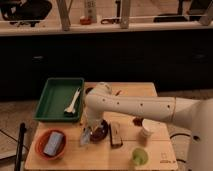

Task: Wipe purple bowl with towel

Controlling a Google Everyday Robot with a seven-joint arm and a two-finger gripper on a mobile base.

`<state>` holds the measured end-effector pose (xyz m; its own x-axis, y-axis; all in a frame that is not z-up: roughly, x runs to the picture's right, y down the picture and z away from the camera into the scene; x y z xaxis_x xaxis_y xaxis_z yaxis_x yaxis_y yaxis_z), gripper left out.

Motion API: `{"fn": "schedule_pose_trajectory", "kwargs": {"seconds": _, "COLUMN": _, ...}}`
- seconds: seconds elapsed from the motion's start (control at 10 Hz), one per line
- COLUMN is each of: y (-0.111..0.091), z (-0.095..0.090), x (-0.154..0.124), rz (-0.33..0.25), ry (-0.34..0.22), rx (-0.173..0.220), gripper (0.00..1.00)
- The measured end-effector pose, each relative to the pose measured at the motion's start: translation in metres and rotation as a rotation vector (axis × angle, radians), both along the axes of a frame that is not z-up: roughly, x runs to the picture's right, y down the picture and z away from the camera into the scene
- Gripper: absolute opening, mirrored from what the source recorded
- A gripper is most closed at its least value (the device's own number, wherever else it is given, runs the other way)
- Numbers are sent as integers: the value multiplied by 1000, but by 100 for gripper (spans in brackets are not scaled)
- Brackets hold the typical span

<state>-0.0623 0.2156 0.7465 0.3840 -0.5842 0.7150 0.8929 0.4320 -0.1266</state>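
One gripper (89,130) beside one purple bowl (102,133), jaws tight on one towel (85,137); two cups (147,131) (139,156) nearby.

I see tray (52,95) at rear left of tabletop (100,159), utensil (73,100) in it. Front left: outer bowl (40,141), pad (53,143) inside. End effector (86,136) low at left edge of centre bowl (102,133). Right of it: block (116,135), then cup (146,131). Second cup (140,156) front right.
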Motion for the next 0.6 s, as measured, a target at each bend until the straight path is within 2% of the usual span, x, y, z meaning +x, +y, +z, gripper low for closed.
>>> {"fn": "schedule_pose_trajectory", "kwargs": {"seconds": 0.3, "y": 15, "z": -6, "x": 47, "rz": 41, "ry": 56, "rx": -23, "gripper": 0}}
{"fn": "schedule_pose_trajectory", "kwargs": {"seconds": 0.5, "y": 12, "z": -2, "x": 55, "rz": 61, "ry": 83, "rx": -19, "gripper": 0}}
{"fn": "schedule_pose_trajectory", "kwargs": {"seconds": 0.6, "y": 3, "z": 6, "x": 57, "rz": 73, "ry": 100, "rx": -5, "gripper": 0}}
